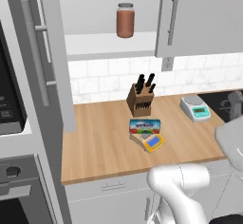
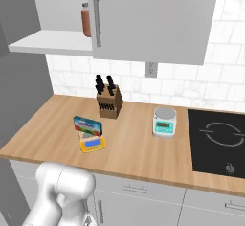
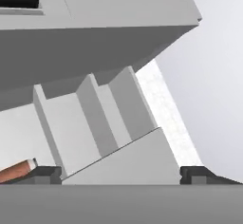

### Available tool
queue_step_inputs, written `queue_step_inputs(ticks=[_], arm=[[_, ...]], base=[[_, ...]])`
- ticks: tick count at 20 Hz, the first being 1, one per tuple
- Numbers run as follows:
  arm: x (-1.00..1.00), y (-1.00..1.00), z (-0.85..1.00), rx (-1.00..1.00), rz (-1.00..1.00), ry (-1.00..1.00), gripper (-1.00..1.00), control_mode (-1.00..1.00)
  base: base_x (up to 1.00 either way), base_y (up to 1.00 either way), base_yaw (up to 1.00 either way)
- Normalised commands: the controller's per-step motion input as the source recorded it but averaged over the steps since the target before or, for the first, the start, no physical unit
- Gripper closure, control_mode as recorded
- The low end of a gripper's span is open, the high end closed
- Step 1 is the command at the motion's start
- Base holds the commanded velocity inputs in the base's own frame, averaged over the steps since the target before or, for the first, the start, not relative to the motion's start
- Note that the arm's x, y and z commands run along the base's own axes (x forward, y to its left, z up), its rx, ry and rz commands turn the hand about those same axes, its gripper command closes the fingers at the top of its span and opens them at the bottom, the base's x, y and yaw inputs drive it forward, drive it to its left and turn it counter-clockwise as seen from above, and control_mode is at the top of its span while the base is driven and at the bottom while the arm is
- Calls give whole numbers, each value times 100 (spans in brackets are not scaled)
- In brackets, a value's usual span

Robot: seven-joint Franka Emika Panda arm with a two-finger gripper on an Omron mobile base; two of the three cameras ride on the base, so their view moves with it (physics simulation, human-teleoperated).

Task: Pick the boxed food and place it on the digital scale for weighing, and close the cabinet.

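Counting items on the wooden counter: one boxed food, two scales, one knife block. One brown jar stands on the white shelf inside the cabinet. The boxed food, blue with a white label, rests on the digital scale, the tan-yellow one with a blue display; the carton sits toward the scale's 12 o'clock end, the display toward 6 o'clock. The white scale with teal display stands well apart, at about 3 o'clock from the knife block in the left base view. The cabinet's left door stands swung open, edge-on; its right door is closed.

The gripper shows in the hand view with its two dark fingertips far apart and nothing between them, looking into the open cabinet's shelves, the jar near the left tip.

Surroundings: white tiled backsplash with one outlet, black cooktop at the counter's 3 o'clock side, grey base drawers below, an oven column at 9 o'clock.
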Motion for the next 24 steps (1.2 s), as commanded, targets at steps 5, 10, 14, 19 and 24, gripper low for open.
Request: queue_step_inputs(ticks=[5,10,14,19,24], arm=[[0,100,-46,-10,-12,-8,-100,-100],[0,100,-21,-28,-4,-3,-100,-100],[-1,100,0,-25,0,0,-100,-100],[0,100,0,-10,0,6,-100,-100],[3,80,0,-6,5,12,-100,-100]], base=[[0,0,0],[0,0,0],[0,0,0],[0,0,0],[0,0,0]])
